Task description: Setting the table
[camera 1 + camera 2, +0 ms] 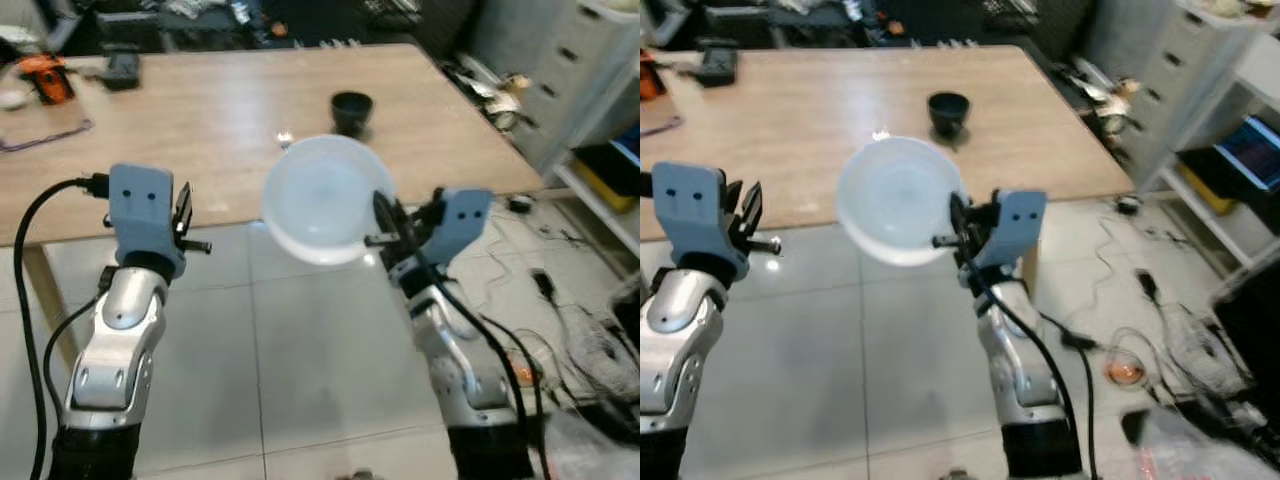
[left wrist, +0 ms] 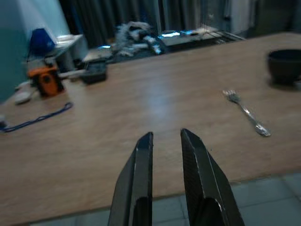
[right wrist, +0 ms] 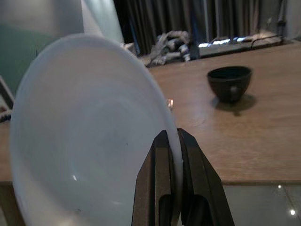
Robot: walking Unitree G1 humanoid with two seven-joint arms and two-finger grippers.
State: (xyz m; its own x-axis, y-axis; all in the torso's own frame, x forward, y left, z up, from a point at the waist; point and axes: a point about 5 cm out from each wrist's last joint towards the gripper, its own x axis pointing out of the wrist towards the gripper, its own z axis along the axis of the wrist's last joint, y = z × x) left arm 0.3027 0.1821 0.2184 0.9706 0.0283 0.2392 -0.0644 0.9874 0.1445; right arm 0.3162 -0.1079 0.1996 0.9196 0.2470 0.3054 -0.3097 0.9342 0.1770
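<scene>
My right gripper (image 1: 385,222) is shut on the rim of a white bowl (image 1: 325,197), held tilted in the air just off the near edge of the wooden table (image 1: 200,130). In the right wrist view the white bowl stands on edge between the fingers (image 3: 162,188). A black bowl (image 1: 351,108) stands on the table beyond the white bowl, and a silver fork (image 2: 247,113) lies beside it. My left gripper (image 2: 165,141) hovers at the near table edge, its fingers a narrow gap apart and holding nothing.
An orange tool (image 1: 45,78), a black box (image 1: 122,68) and a blue cord (image 1: 45,135) lie at the table's far left. Drawers (image 1: 580,60) and floor clutter with cables (image 1: 560,320) crowd the right side. Tiled floor lies below me.
</scene>
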